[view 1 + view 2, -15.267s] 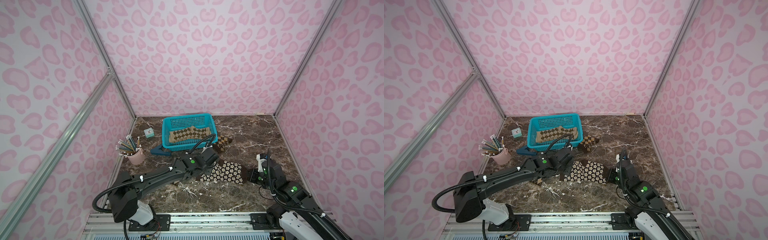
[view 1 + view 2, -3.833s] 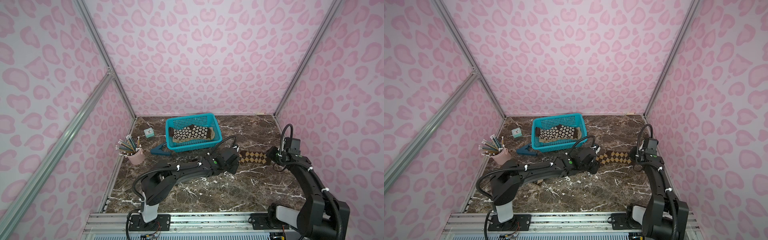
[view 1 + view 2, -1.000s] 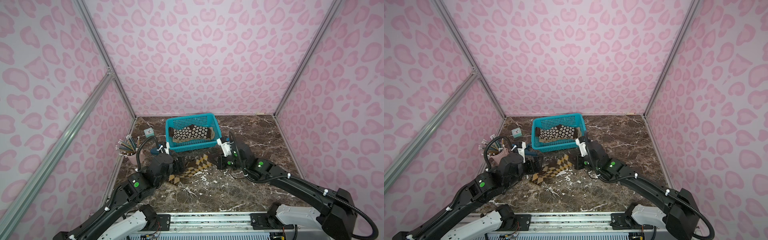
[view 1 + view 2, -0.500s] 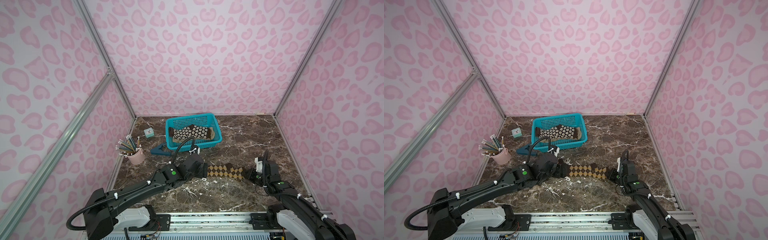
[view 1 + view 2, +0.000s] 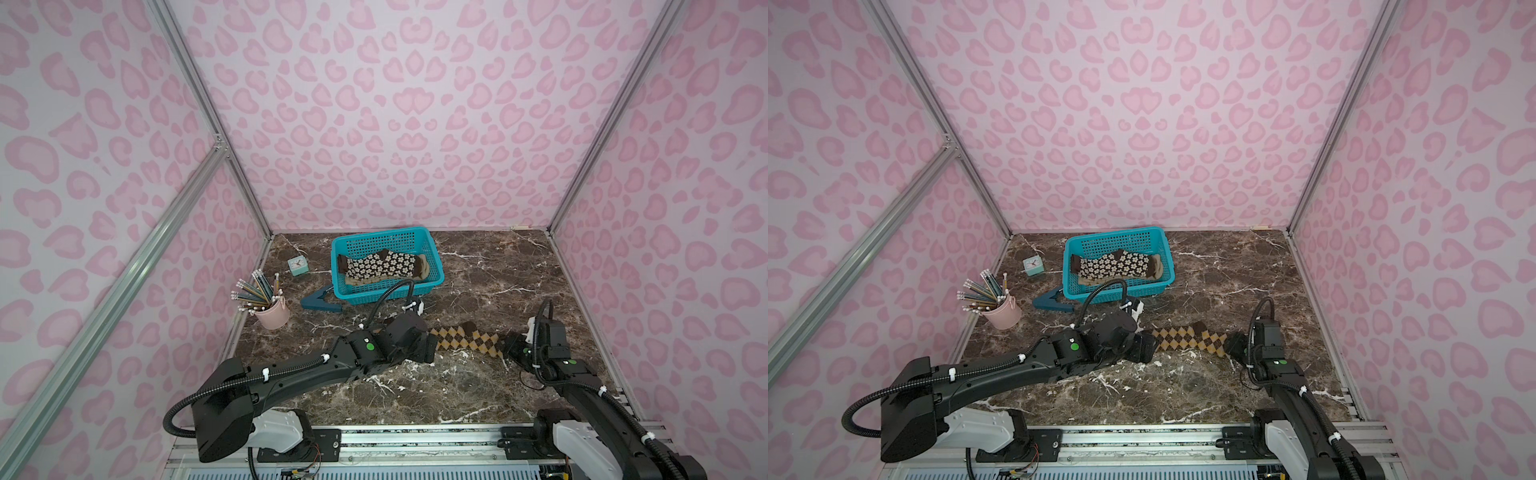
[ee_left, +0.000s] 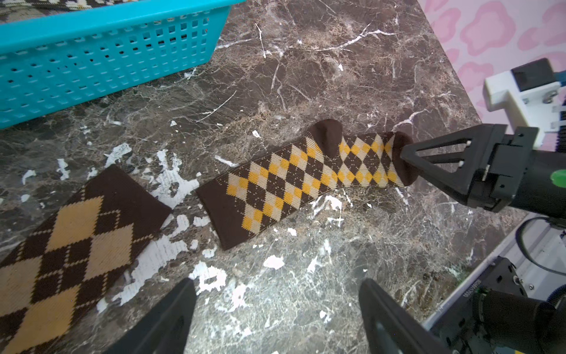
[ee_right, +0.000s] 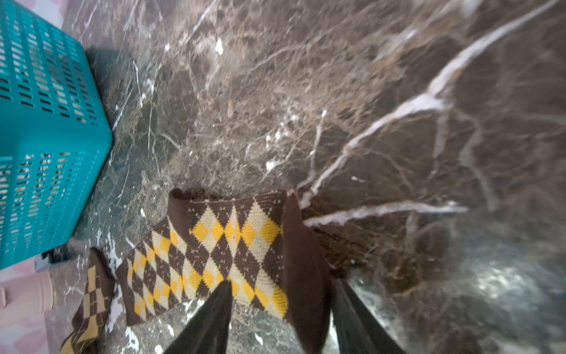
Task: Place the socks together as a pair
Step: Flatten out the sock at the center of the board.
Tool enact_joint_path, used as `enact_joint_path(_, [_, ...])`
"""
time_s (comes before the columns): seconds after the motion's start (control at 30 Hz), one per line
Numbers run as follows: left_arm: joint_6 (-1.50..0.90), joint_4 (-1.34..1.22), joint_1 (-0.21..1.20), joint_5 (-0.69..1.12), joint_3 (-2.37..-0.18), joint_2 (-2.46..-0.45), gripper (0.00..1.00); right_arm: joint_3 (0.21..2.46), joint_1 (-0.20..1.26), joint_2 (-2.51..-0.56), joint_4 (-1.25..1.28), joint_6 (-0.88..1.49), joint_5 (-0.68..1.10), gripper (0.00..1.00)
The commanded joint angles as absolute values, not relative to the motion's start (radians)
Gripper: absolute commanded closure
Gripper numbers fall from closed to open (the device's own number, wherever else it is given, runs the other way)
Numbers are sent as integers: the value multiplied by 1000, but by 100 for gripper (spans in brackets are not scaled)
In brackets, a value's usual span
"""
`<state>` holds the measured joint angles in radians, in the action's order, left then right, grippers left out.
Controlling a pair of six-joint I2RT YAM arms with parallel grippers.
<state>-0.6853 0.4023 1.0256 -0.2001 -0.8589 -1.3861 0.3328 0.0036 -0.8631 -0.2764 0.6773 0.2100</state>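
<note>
Two argyle socks lie on the brown marble surface (image 5: 498,266), in front of the teal basket (image 5: 386,291). The brown-orange argyle sock (image 5: 465,338) (image 5: 1187,338) is stretched flat between the two arms in both top views, cuff toward the left arm and dark toe toward the right arm. The left claw (image 6: 275,285) (image 5: 430,349) hangs just over the cuff end with its jaws spread wide and nothing between them. The right claw (image 7: 281,283) (image 5: 509,345) is low at the toe. In the right wrist view its fingers (image 7: 214,318) stand apart with the dark brown toe lying loosely between them, not pinched. The tan argyle sock (image 6: 70,242) (image 7: 92,294) lies flat just beside the other sock's cuff, the two cuffs close but not touching. In the top views the left arm hides most of it. Inside the basket a dark brown sock with cream flowers (image 5: 380,264) (image 5: 1113,264) lies lengthwise on top of an olive-tan sock (image 5: 361,281), of which only an edge shows. A pink cup of pencils (image 5: 272,313) and a small clock (image 5: 298,265) stand well apart from the socks.
</note>
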Motion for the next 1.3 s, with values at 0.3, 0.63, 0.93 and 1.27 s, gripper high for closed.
enact_joint_path(0.3, [-813,497,825,-238,-737,-1142,8,427,53,-681,-268,683,303,35])
enact_joint_path(0.63, [-755,537,730,-264,-701,-1198,13,504,544,-962,-111,689,184,33])
enact_joint_path(0.93, [-670,504,803,-309,-920,-1578,30,480,552,-944,-121,673,187,34])
enact_joint_path(1.27, [-680,482,807,-303,-1037,-1817,38,456,548,-814,-177,669,179,34])
